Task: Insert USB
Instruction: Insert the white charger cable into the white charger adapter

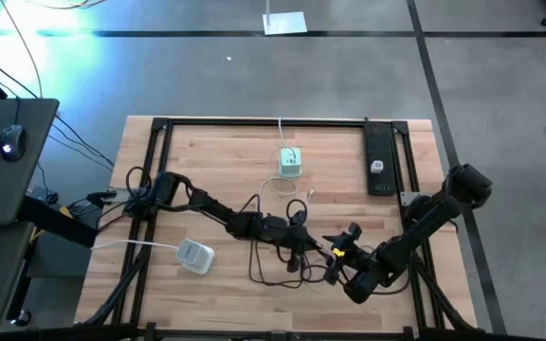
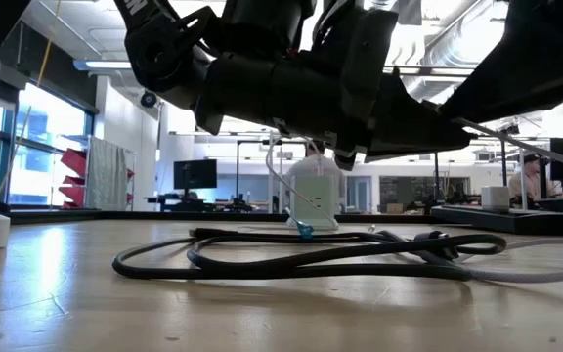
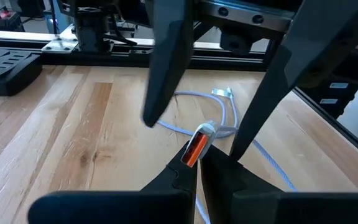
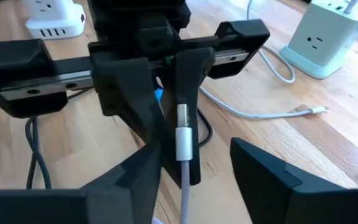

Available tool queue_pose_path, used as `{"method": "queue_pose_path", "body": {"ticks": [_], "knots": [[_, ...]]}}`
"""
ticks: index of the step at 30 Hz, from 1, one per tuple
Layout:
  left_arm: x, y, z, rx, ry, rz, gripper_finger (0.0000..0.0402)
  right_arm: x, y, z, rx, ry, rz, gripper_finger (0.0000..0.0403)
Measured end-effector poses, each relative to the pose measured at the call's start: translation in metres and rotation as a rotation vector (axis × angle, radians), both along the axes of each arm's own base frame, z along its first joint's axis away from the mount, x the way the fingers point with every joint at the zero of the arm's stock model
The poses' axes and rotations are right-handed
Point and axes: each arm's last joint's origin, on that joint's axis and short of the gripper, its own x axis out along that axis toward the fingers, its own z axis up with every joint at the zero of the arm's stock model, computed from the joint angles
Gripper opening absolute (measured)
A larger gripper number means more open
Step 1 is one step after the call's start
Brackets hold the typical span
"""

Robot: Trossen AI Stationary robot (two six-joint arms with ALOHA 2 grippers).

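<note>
The left gripper [image 4: 166, 93] pinches the USB plug [image 4: 183, 134] upright at its fingertips, and the right gripper [image 4: 191, 174] stands spread, flanking the plug

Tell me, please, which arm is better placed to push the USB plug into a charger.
Left, probably: its end effector is shut on the USB plug, and the white charger lies on its side. The right end effector is open, holding nothing.
</note>
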Motion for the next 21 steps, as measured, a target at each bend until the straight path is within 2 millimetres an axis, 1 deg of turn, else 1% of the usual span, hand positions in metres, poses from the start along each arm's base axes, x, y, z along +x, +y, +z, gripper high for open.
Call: {"method": "queue_pose_path", "body": {"ticks": [4, 8, 9, 13, 15, 18, 21], "knots": [[0.0, 0.0, 0.0, 0.0, -0.001, 0.001, 0.0, 0.0, 0.0, 0.0, 0.003, 0.002, 0.002, 0.0097], [0.0, 0.0, 0.0, 0.002, -0.001, 0.008, 0.0, 0.0, 0.0, 0.0, 0.008, 0.002, 0.003, 0.0026], [0.0, 0.0, 0.0, 0.003, 0.0, 0.009, 0.0, 0.0, 0.0, 0.0, 0.007, 0.003, 0.003, 0.0014], [0.0, 0.0, -0.001, 0.004, 0.006, 0.004, 0.0, 0.0, 0.001, 0.001, 0.003, 0.007, 0.004, 0.0006], [-0.001, -0.001, -0.002, 0.014, 0.027, -0.019, 0.0, 0.0, 0.0, 0.005, -0.009, 0.031, 0.012, 0.0003], [-0.003, -0.001, -0.007, 0.046, 0.087, -0.033, 0.0012, -0.003, -0.004, 0.021, 0.017, 0.066, -0.005, 0.0002], [-0.005, 0.002, -0.01, 0.065, 0.147, -0.018, 0.004, -0.009, -0.012, 0.036, 0.067, 0.135, -0.018, 0.0001]]}}
